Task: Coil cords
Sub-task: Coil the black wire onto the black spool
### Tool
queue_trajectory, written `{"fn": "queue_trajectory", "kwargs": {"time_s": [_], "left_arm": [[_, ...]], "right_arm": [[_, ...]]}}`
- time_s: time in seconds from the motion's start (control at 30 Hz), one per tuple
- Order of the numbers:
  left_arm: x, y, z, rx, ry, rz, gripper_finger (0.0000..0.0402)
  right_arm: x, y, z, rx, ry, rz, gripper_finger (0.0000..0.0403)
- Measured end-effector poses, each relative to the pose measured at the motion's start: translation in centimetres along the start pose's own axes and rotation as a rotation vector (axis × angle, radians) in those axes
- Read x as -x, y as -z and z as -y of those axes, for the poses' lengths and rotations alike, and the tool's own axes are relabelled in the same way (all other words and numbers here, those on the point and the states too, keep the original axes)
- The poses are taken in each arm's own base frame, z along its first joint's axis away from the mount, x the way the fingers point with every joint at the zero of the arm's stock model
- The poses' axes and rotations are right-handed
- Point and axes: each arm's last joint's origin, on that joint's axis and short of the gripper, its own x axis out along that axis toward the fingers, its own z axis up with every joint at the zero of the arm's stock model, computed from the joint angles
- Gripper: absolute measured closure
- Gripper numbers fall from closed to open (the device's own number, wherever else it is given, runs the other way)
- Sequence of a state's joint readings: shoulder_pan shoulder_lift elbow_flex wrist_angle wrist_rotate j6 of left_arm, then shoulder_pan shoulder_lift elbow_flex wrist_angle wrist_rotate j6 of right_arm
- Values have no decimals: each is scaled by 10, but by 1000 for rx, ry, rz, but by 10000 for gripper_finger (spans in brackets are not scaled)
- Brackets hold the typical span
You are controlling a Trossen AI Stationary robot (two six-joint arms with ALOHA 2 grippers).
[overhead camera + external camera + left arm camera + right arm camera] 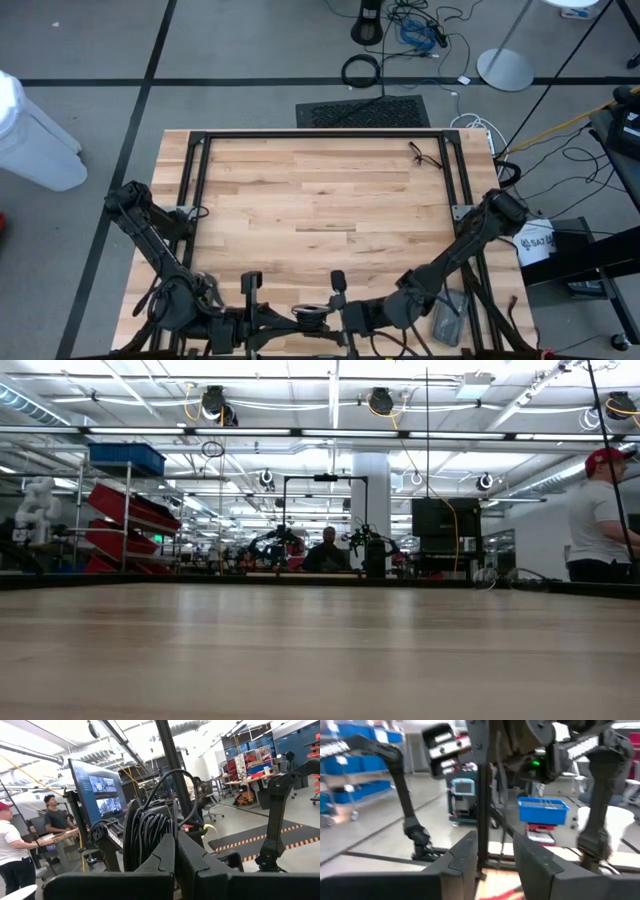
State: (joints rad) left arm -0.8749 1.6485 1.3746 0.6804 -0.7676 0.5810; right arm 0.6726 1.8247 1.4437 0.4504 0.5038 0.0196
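Note:
The cord (428, 156), a black coil, is held up at my left gripper's fingers, over the wooden table's near edge; its puck cannot be made out. Both arms are folded at the table's near edge, close to the cord. My left gripper (272, 320) is there, and its fingers stand together in the left wrist view (175, 862). My right gripper (350, 318) is beside it; its fingers stand apart and empty in the right wrist view (492, 865), and a frame post shows beyond the gap.
A black metal frame (200, 150) runs round the table's far part and sides. On the floor beyond the far edge lie a thick black cable ring (361, 70), a black mat (362, 112) and blue and white cables. People stand in the room behind.

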Motion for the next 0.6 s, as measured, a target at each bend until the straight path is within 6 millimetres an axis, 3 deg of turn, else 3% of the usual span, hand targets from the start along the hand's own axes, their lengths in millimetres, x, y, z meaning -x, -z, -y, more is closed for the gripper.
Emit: {"fn": "queue_trajectory", "kwargs": {"time_s": [0.13,0.3,0.6], "left_arm": [[-1,1,-1,15,-3,-2,401],[-1,1,-1,14,2,-8,401],[5,-1,6,4,26,-13,401]], "right_arm": [[-4,2,3,-3,-21,9,323],[-2,1,1,25,-20,7,394],[22,-17,-5,63,109,-65,402]]}}
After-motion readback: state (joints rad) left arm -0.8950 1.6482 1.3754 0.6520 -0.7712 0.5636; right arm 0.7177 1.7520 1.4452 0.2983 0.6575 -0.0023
